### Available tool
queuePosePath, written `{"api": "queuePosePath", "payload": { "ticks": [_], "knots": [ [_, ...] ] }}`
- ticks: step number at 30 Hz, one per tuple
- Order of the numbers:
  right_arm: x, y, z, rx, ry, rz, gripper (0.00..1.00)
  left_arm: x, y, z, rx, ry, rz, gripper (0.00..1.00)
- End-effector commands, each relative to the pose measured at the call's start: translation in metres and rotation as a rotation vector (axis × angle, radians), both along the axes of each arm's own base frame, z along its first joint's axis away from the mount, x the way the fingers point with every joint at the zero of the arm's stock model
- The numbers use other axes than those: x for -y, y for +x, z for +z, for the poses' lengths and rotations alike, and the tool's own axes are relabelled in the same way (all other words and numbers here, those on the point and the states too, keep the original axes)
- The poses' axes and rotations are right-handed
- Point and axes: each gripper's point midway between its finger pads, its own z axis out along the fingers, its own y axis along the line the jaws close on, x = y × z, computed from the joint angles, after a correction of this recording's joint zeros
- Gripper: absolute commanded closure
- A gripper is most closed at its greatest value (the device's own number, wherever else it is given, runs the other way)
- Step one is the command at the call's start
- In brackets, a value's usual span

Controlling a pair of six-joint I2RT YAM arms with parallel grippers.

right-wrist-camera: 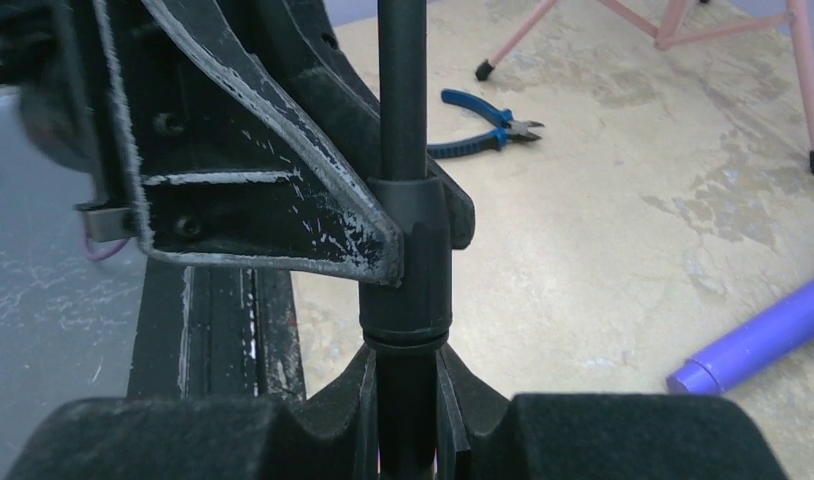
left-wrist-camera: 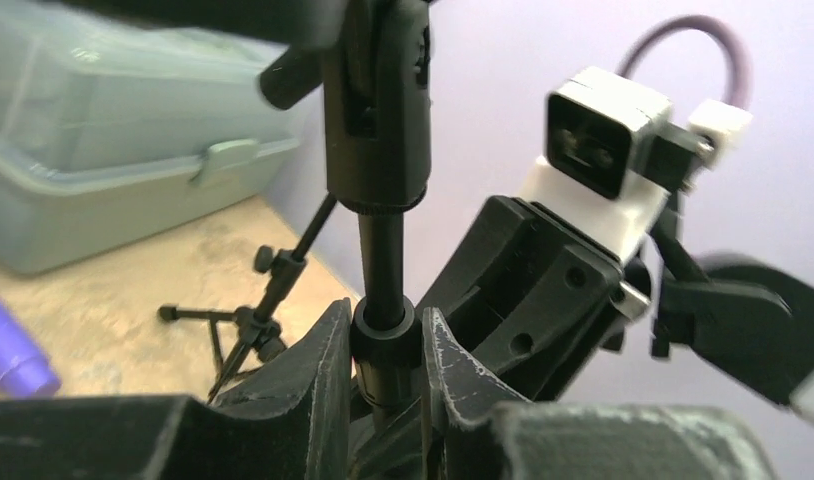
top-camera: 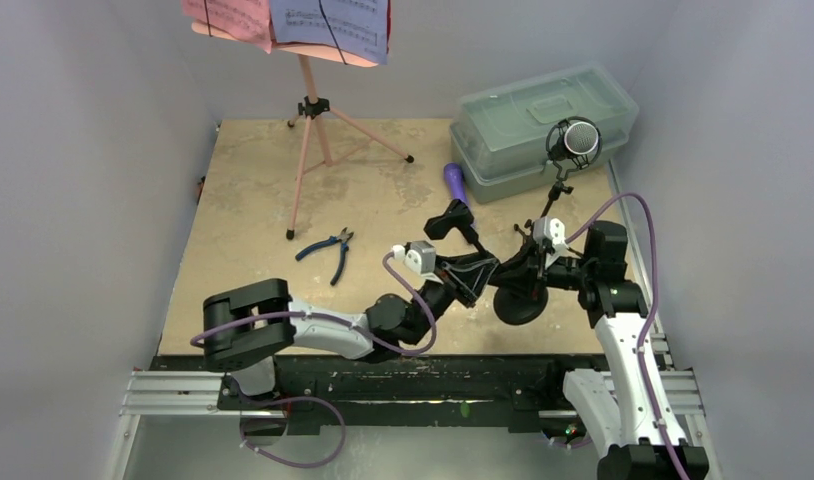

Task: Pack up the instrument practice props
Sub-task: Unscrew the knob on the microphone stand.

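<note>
Mic stand (left-wrist-camera: 383, 250): gripped by 2 grippers
Left gripper (left-wrist-camera: 383, 325): clamped on collar (right-wrist-camera: 413, 250)
Right gripper (right-wrist-camera: 405, 365): clamped just beside collar

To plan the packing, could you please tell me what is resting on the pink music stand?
A pink sheet and a lavender sheet rest on its panel, covering most of it; the picture's edge cuts off their tops.

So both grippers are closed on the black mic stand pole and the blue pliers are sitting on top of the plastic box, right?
Not quite. The top view shows the blue-handled pliers lying on the table by a foot of the pink music rack, not on the plastic box. Both the left gripper and right gripper are indeed closed on the black mic support.
</note>
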Motion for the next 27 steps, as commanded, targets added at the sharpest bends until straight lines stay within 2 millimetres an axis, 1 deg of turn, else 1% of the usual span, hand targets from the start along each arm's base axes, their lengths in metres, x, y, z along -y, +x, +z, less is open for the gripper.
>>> {"api": "queuePosePath", "payload": {
  "ticks": [1, 2, 3, 4, 6, 10, 11, 13, 15, 19, 20, 23, 24, 25, 26, 27],
  "knots": [
    [0.007, 0.023, 0.017, 0.064, -0.014, -0.091, 1.0, -0.012, 0.023, 0.035, -0.319, -0.117, 0.234, 1.0],
    [0.007, 0.024, 0.018, 0.065, -0.014, -0.093, 1.0, -0.009, 0.028, 0.031, -0.399, -0.1, 0.273, 1.0],
    [0.007, 0.024, 0.018, 0.064, -0.013, -0.096, 1.0, -0.004, 0.032, 0.037, -0.463, -0.083, 0.31, 1.0],
    [0.007, 0.025, 0.018, 0.064, -0.014, -0.1, 1.0, -0.004, 0.035, 0.034, -0.509, -0.061, 0.346, 1.0],
    [0.007, 0.026, 0.017, 0.063, -0.013, -0.103, 1.0, -0.001, 0.037, 0.028, -0.538, -0.009, 0.383, 1.0],
    [0.008, 0.027, 0.017, 0.062, -0.015, -0.109, 1.0, 0.003, 0.034, 0.033, -0.535, -0.012, 0.35, 1.0],
    [0.008, 0.027, 0.017, 0.061, -0.015, -0.11, 1.0, 0.002, 0.033, 0.034, -0.532, -0.008, 0.343, 0.98],
    [0.008, 0.027, 0.017, 0.062, -0.015, -0.11, 1.0, 0.001, 0.031, 0.035, -0.517, 0.006, 0.327, 0.82],
    [0.008, 0.026, 0.017, 0.062, -0.013, -0.107, 1.0, -0.001, 0.028, 0.039, -0.483, 0.019, 0.306, 0.58],
    [0.007, 0.025, 0.018, 0.064, -0.01, -0.1, 1.0, -0.009, 0.018, 0.045, -0.355, 0.084, 0.237, 0.31],
    [0.007, 0.024, 0.018, 0.059, -0.009, -0.098, 1.0, -0.011, 0.015, 0.043, -0.326, 0.103, 0.217, 0.26],
    [0.006, 0.023, 0.018, 0.063, -0.006, -0.092, 1.0, -0.016, 0.003, 0.042, -0.218, 0.163, 0.143, 0.16],
    [0.006, 0.022, 0.018, 0.063, -0.006, -0.086, 1.0, -0.017, -0.004, 0.042, -0.17, 0.182, 0.103, 0.14],
    [0.005, 0.021, 0.018, 0.063, -0.004, -0.08, 1.0, -0.017, -0.011, 0.039, -0.117, 0.206, 0.06, 0.12],
    [0.005, 0.02, 0.018, 0.067, -0.003, -0.072, 1.0, -0.02, -0.019, 0.031, -0.07, 0.228, 0.02, 0.11],
    [0.004, 0.018, 0.019, 0.071, -0.001, -0.059, 1.0, -0.02, -0.026, 0.03, -0.023, 0.237, -0.021, 0.11]
  ]
}}
